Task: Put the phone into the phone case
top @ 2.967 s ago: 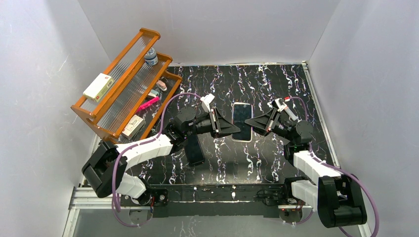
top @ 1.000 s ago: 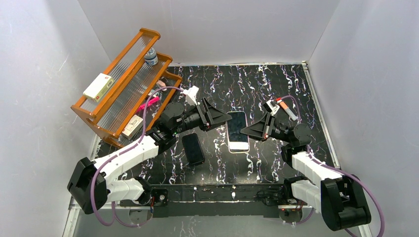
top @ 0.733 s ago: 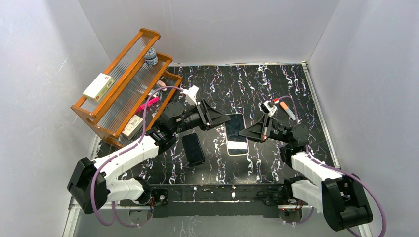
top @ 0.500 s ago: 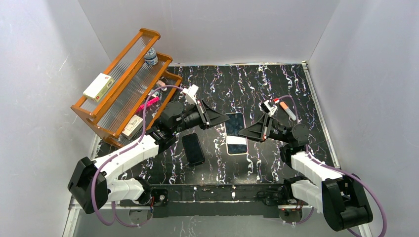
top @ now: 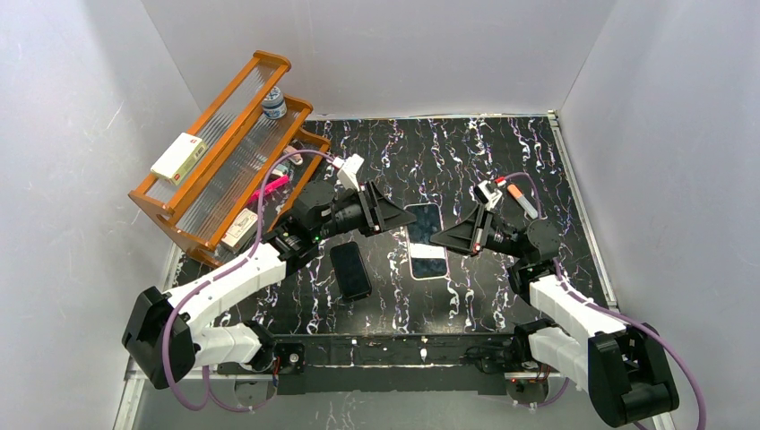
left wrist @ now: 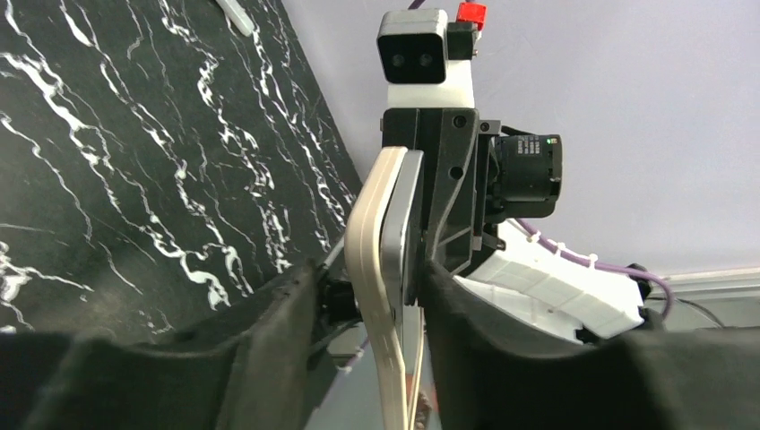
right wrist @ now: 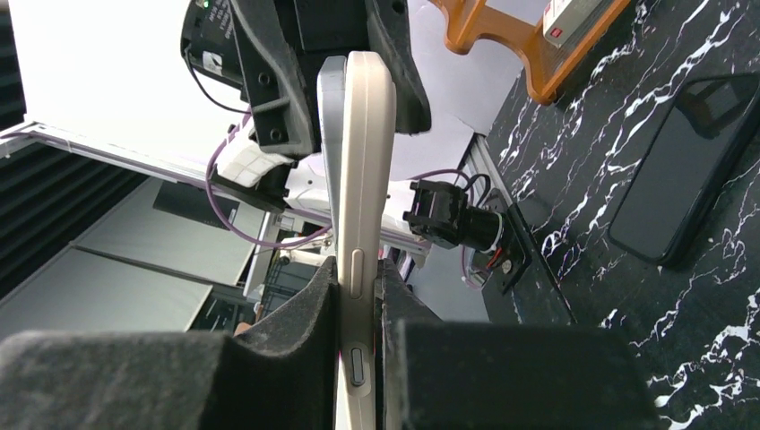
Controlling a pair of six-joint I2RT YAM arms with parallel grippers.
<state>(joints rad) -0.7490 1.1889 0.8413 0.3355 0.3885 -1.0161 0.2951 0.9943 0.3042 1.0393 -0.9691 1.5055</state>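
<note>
Left jaws: one finger stands on each side of the phone case (left wrist: 369, 269) and the phone (left wrist: 399, 242), both seen edge-on. They do not press but merely bracket. The jaws are open, not holding. A black slab (top: 351, 270) lies on the table (top: 502, 161) below these jaws.

Between the two sets of jaws, phone and case are held together off the table. The case is cream and slightly bowed. The phone's grey edge lies against it but not flush, so seating looks incomplete.

Right jaws: clamped across case and phone, apparently to squeeze them home.
</note>
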